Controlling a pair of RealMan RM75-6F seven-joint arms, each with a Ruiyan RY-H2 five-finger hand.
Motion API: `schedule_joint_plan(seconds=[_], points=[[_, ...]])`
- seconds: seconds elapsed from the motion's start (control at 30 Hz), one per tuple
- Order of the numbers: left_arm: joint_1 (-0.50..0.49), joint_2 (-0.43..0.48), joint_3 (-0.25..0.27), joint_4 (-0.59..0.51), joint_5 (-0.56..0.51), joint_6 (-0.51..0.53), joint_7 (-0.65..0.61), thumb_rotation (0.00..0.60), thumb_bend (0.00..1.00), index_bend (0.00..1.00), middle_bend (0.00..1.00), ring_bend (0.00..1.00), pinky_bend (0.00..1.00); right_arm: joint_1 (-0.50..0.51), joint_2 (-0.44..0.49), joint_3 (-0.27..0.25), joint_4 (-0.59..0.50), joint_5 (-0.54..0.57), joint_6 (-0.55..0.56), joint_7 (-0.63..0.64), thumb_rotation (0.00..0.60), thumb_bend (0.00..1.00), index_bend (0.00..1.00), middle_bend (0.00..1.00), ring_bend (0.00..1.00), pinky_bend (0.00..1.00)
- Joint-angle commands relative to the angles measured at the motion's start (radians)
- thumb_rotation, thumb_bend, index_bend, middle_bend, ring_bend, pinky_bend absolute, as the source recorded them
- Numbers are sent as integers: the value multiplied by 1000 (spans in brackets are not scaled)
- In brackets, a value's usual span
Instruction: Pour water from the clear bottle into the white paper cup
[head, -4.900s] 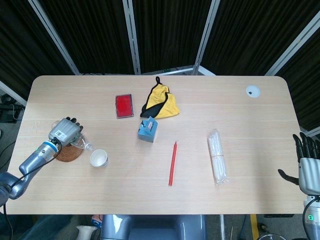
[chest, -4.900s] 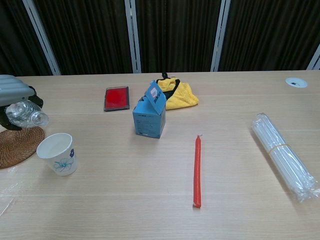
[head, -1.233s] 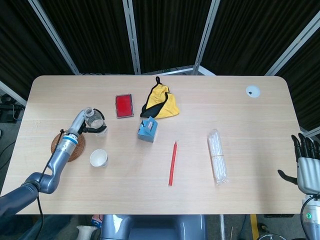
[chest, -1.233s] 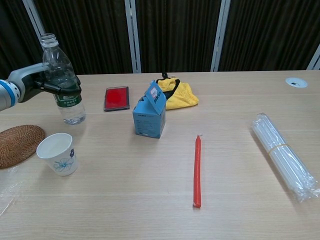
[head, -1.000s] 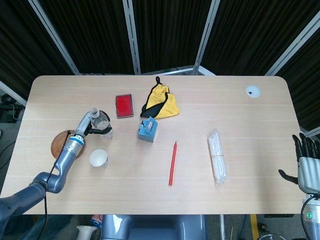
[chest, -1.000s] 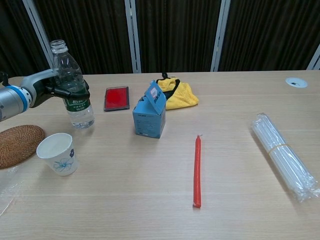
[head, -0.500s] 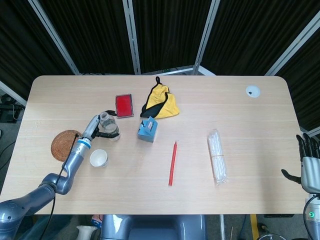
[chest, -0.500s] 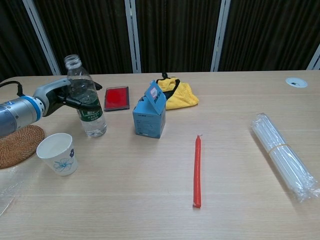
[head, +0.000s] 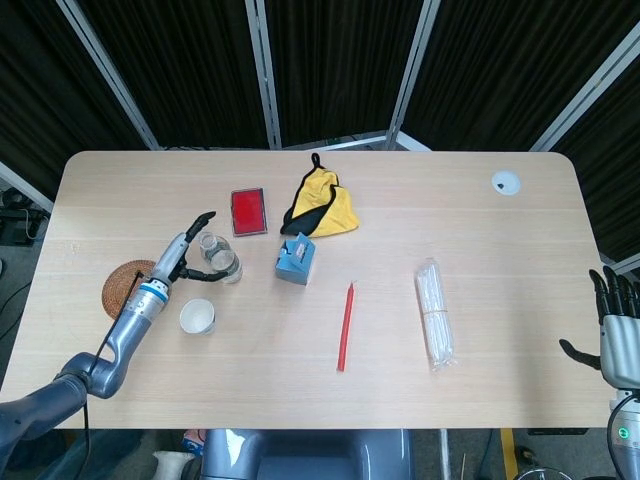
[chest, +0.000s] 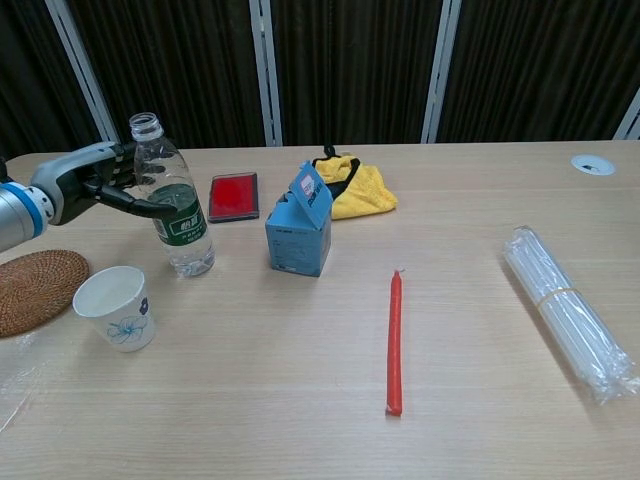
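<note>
The clear bottle (chest: 170, 200) stands upright and uncapped on the table (chest: 300, 400), toward its left edge. The left robot hand (chest: 105, 180) sits just beside it with fingers spread wide, holding nothing. The paper cup (chest: 115, 306) stands nearer the front edge, next to a woven coaster (chest: 35, 290). The right robot hand (head: 617, 325) hangs off the right edge (fingers apart, empty).

Woven coaster (chest: 35, 288) far left; red card (chest: 233, 196), yellow cloth (chest: 355, 187), blue box (chest: 299, 234), red stick (chest: 394, 341), straw bundle (chest: 568, 311).
</note>
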Motion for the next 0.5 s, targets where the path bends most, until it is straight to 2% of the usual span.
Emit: schedule_joint_plan(seconds=[0.03,0.17,0.27,0.5], points=[[51,104,29,-106,26,68,77,600,52,0,0,0,0,-4,6,-4,-10,-13,10,4,600,0,0,0,0,0],[113,187,39,-183,33,171,183,600,58,0,0,0,0,-9,15,-9,-24,-29,21,12,600,0,0,0,0,0],[189,272,46,-270,22,281,314,600,62,0,0,0,0,-13,26,-15,-42,-53,34,20,600,0,0,0,0,0],[357,440,56,-540,-82,463,754,600,0,0,0,0,0,-15,48,-29,-72,-93,39,55,600,0,0,0,0,0]])
